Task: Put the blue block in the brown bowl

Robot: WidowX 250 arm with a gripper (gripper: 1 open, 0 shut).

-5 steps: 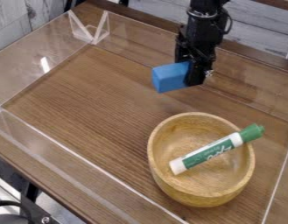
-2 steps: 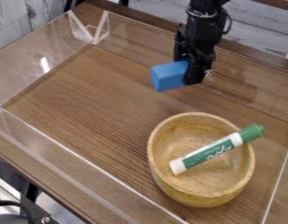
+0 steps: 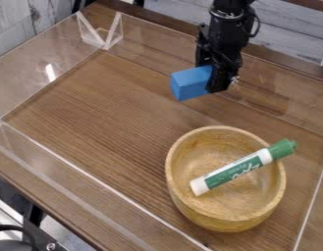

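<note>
The blue block (image 3: 191,84) hangs at the tips of my black gripper (image 3: 214,80), which points straight down and is shut on the block, holding it by its right part. Block and gripper are at the upper middle of the wooden table, behind and a little left of the brown bowl (image 3: 177,167). That wide wooden bowl stands at the front right. I cannot tell whether the block's underside touches the table.
A green-and-white marker (image 3: 243,167) lies slanted inside the bowl. Low clear plastic walls (image 3: 32,147) fence the wooden tabletop. A clear plastic triangular stand (image 3: 99,33) sits at the back left corner.
</note>
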